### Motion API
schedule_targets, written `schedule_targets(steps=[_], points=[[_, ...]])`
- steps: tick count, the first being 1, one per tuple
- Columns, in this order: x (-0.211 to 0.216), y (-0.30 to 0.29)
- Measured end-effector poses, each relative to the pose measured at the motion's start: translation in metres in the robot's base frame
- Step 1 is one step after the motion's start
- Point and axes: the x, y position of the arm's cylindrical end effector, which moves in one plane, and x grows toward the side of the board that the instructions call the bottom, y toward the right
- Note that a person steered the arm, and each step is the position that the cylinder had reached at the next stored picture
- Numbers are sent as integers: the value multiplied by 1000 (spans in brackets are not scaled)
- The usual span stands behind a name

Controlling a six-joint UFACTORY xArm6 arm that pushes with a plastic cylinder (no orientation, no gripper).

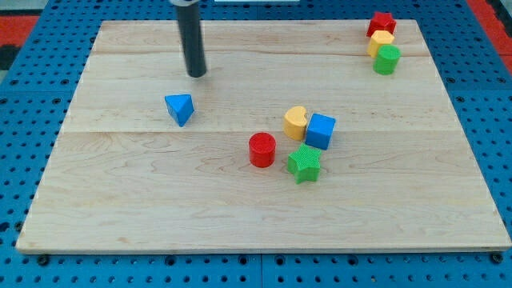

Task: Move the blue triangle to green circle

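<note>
Camera view: I carry no claw, so no grip state; my tip [196,74] stands just above the blue triangle [180,108], apart. The green circle [387,59] sits far right on the counter [120,200]. The triangle looks light, rigid, slippery; I'd push its left face.

Rod [190,32] upper part cut off by view's top edge

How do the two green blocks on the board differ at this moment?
Shape: the green star has points, while the green circle is a round cylinder. Place: the star lies near the board's middle, the circle at the view's top right. Neighbours: the star sits below the blue cube and right of the red cylinder; the circle sits just below a yellow block. Both are green, and far from my tip.
</note>
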Motion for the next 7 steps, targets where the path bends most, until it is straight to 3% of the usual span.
schedule_targets(steps=[2, 4, 7], points=[[56, -46], [120, -49], [103, -25]])
